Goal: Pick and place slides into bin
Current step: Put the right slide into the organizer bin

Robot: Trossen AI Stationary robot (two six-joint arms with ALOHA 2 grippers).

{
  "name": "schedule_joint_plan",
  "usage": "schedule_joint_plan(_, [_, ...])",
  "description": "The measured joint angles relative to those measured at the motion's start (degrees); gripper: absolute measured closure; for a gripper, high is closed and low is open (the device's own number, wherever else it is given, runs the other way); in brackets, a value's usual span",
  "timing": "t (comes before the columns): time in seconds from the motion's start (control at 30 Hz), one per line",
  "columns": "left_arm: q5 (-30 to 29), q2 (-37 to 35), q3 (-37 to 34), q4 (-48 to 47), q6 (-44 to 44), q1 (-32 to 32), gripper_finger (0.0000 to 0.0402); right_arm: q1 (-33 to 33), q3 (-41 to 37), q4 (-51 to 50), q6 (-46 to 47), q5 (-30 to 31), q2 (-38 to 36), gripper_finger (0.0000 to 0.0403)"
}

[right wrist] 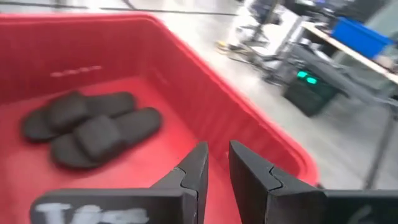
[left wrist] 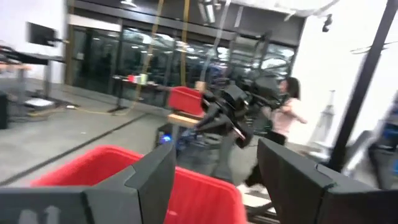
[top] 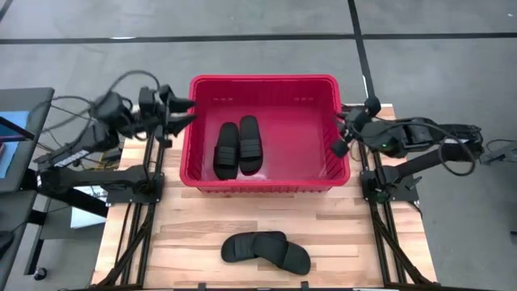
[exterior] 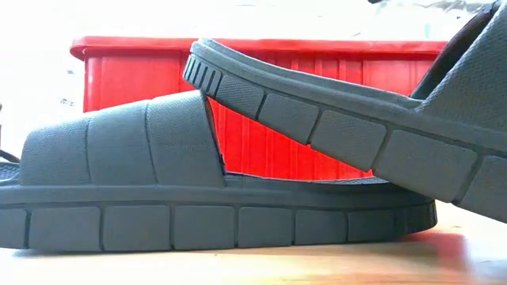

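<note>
Slides, four in all and matte black, split into two pairs in the high view: two slides in the bin (top: 239,149) lie side by side on the floor of the red bin (top: 263,83), a rectangular plastic basket with a thick rim, while two slides on the table (top: 266,250) rest overlapping near the front edge of the pale wooden table (top: 194,234). The left gripper (top: 188,111) hangs at the bin's left rim with its fingers spread and empty; the right gripper (top: 340,133) hangs at the bin's right rim, well apart from every slide. From the low view, the front pair fills the frame: a lower slide (exterior: 214,206) lies flat, its sole cut into blocky segments and its wide strap pebbled, and an upper slide (exterior: 356,131) leans tilted across it, with the bin's ribbed red wall behind. The left wrist view shows that arm's two dark fingers (left wrist: 149,183) standing wide apart over the bin's rim, a person in the room beyond. In the right wrist view, the fingers (right wrist: 196,168) stand nearly together, gripping nothing, above the bin's wall, the inner pair lying farther in.
</note>
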Motion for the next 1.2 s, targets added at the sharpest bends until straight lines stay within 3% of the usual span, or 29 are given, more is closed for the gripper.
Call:
schedule_joint_plan(0.17, [0.4,-2.4,-11.3,12.9,-2.3,-6.1,0.0184,5.6,0.0,-0.1,0.0,-4.1,-0.5,0.0346])
schedule_joint_plan(0.33, [-1.1,-2.6,-16.8,19.6,-2.5,-13.2,0.0184,11.9,0.0,-0.8,3.0,-8.4,-0.3,0.0346])
schedule_joint_plan(0.6, [-15.8,-0.6,-23.8,27.9,-0.3,-30.0,0.0184,24.4,0.0,-4.0,14.1,-8.9,-0.3,0.0346])
schedule_joint_plan(0.87, [-28.5,4.4,-26.4,33.9,1.9,-43.4,0.0184,36.5,0.0,-2.3,21.0,-8.3,1.9,0.0346])
schedule_joint_plan(1.2, [-29.5,7.5,-26.4,36.6,1.2,-47.3,0.0184,45.3,0.0,-0.1,29.0,-4.8,9.3,0.0346])
